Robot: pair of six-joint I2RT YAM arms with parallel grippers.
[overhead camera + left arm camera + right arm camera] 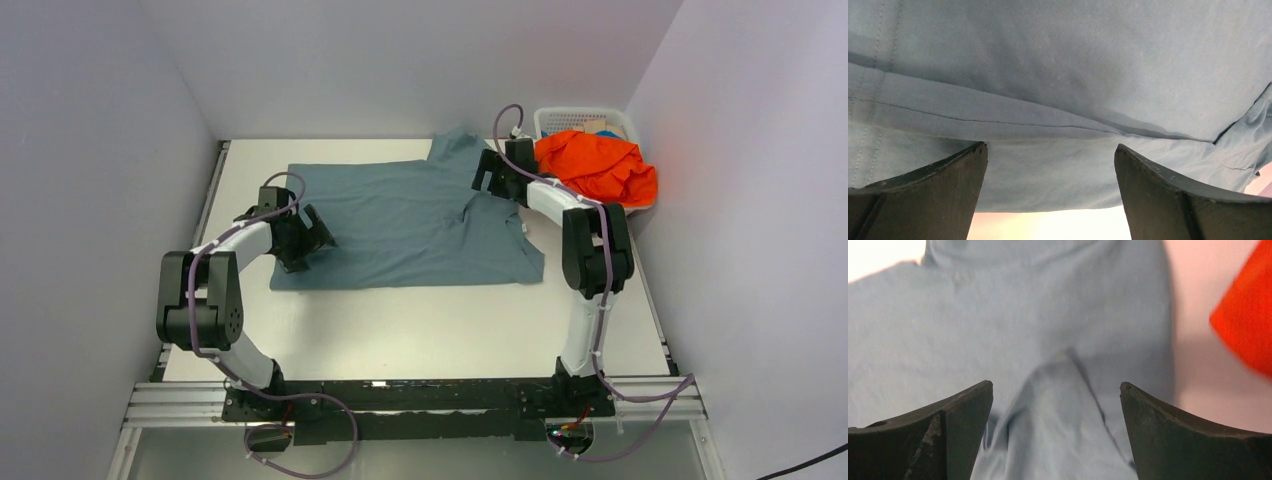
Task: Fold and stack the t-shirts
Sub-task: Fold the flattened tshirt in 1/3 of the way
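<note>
blue-grey t-shirt [410, 225] flat on table | orange t-shirt [597, 167] bunched in basket

A robotics lab test cell — plain white walls [100, 150] box in a bare white table [420, 330], and an aluminium rail [170, 405] with loose purple cables [660, 427] runs along the frame's bottom edge.

Hidden and blurry bits
The orange shirt [598, 165] covers most of the white basket [560, 118] at the upper right — what lies under it is hidden. In the right wrist view it is a blur, cut off at the right edge.
</note>
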